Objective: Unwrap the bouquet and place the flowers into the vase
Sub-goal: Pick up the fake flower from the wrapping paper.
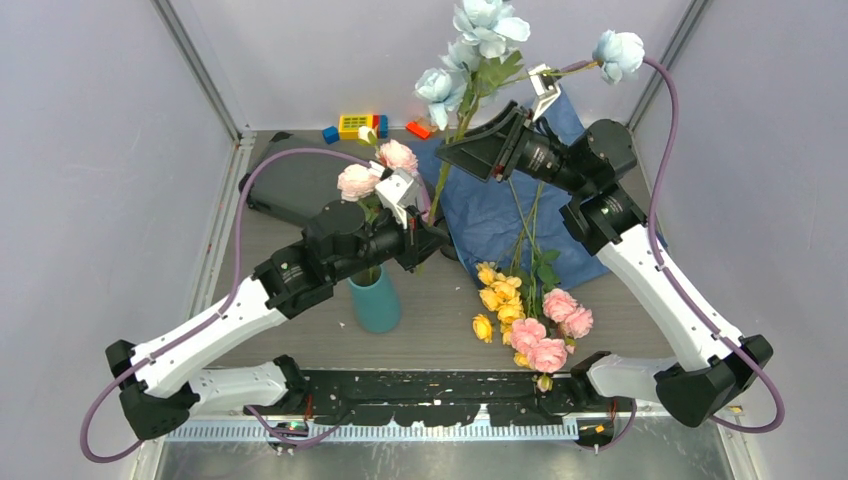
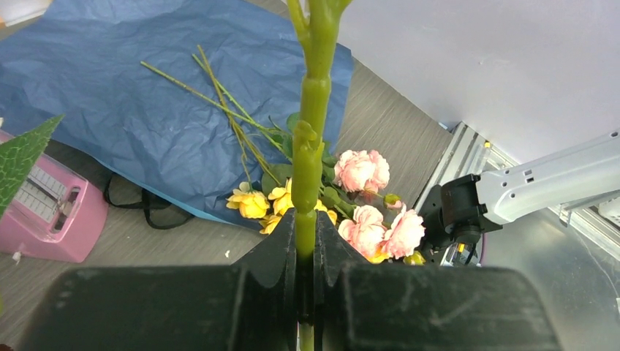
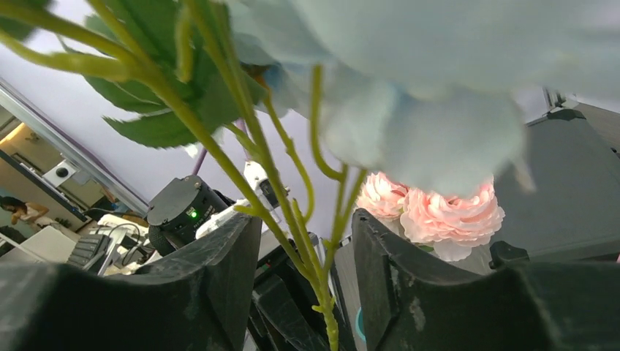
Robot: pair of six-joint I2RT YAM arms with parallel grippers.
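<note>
My left gripper (image 1: 432, 238) (image 2: 305, 219) is shut on the green stem (image 2: 314, 110) of the pale blue flowers (image 1: 480, 35), which stand upright above the table. Higher on that stem, my right gripper (image 1: 450, 150) (image 3: 307, 227) is open, its jaws on either side of the thin stems (image 3: 292, 212) without touching them. The teal vase (image 1: 375, 300) stands under the left arm with pink flowers (image 1: 375, 175) (image 3: 439, 212) in it. Yellow and pink flowers (image 1: 530, 320) (image 2: 351, 212) lie on the table by the opened blue paper wrap (image 1: 490, 215) (image 2: 110, 88).
Coloured toy blocks (image 1: 360, 125) sit at the back edge beside a dark grey pad (image 1: 290, 185). A pink metronome (image 2: 51, 212) and the loose black ribbon (image 2: 139, 205) lie next to the wrap. The enclosure walls are close on both sides.
</note>
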